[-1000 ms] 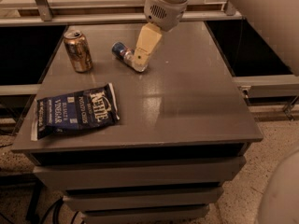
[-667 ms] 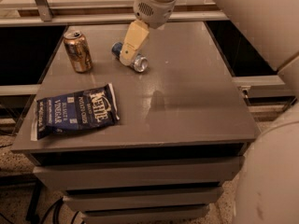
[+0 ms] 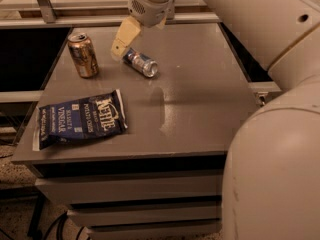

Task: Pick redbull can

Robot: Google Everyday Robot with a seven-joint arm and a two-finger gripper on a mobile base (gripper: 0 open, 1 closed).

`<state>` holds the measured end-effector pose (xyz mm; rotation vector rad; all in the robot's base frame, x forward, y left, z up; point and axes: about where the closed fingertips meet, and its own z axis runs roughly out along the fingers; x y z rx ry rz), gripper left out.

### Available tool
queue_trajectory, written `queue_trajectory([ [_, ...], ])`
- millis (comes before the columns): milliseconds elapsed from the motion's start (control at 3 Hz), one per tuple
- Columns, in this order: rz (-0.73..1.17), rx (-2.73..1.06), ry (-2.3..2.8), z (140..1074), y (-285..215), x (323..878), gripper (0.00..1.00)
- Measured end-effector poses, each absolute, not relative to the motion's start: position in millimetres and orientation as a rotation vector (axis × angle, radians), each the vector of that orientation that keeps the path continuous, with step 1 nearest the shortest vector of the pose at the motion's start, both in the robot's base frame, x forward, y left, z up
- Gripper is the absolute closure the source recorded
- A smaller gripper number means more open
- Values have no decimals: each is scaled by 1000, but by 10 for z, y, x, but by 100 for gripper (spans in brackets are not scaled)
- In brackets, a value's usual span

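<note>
Blue-and-silver redbull can (image 3: 141, 63) lies on its side just right of the upright gold can (image 3: 83, 55), the gripper (image 3: 121, 43) poised between them, spread open.

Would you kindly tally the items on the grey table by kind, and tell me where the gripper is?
Cans: 2 (redbull can lying on its side; gold-bronze can standing upright)
Chip bags: 1 (blue chip bag lying flat)
Total: 3
The gripper is at the far end of the redbull can, between the two cans.
</note>
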<state>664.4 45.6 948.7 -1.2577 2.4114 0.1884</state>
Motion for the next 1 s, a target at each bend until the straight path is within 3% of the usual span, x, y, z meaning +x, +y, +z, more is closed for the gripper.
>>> queue_trajectory([
  [1000, 188, -1097, 2440, 9169, 873, 6781, 0],
])
